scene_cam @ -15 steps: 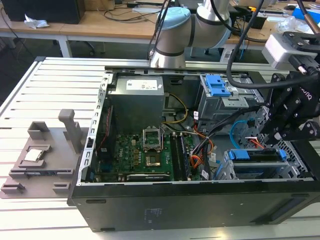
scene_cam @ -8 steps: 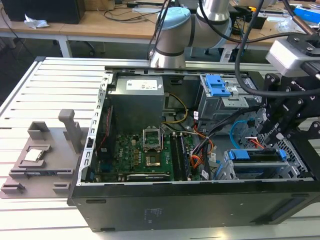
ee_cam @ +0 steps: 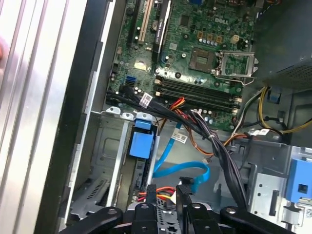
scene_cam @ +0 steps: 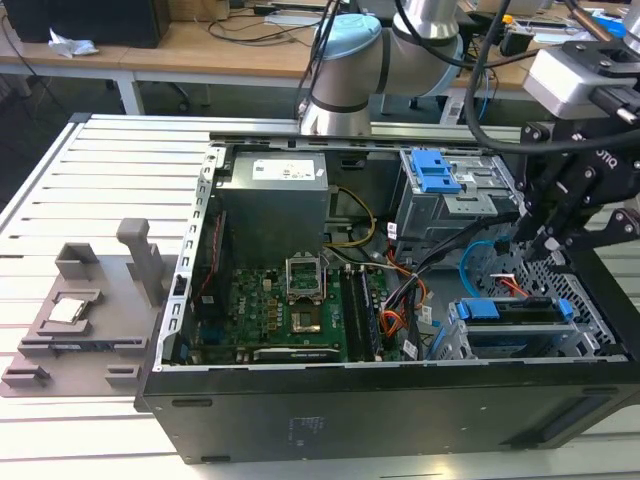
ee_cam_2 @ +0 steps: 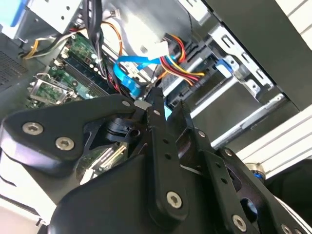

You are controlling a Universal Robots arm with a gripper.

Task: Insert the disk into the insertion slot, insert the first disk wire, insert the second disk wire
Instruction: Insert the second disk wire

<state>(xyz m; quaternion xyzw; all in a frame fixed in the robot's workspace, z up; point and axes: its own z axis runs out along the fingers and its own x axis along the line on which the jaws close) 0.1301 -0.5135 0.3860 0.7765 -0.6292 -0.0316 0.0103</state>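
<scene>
Right above the insertion slot (scene_cam: 595, 338), inside the open black computer case (scene_cam: 400, 410): the black gripper (scene_cam: 527, 246). Points down toward the slot. Pinches the end of the second disk wire (scene_cam: 470, 262) between its fingers (ee_cam_2: 157, 126), which are part open.

Thin, flat and light blue, that wire (ee_cam: 165, 168). Bends in a loop just beside the slot, then comes up to the fingers (ee_cam: 151, 192).

Standing on edge in the insertion slot: the disk (scene_cam: 515, 320). At the slot's end nearest the middle of the case: its blue bracket (ee_cam: 141, 145).

Near the slot, next to the loop: a bunch of red, yellow and black wires (ee_cam_2: 178, 58).

Next to the slot, on its side toward the robot arm's base: a taller grey bay (scene_cam: 435, 170) with a blue latch.

Well apart from the slot, toward the exterior view's left: a green board (scene_cam: 270, 310) on the case floor. Farther still from the slot, outside the case: a grey holder (scene_cam: 80, 310) on the slatted worktop (scene_cam: 100, 180).
</scene>
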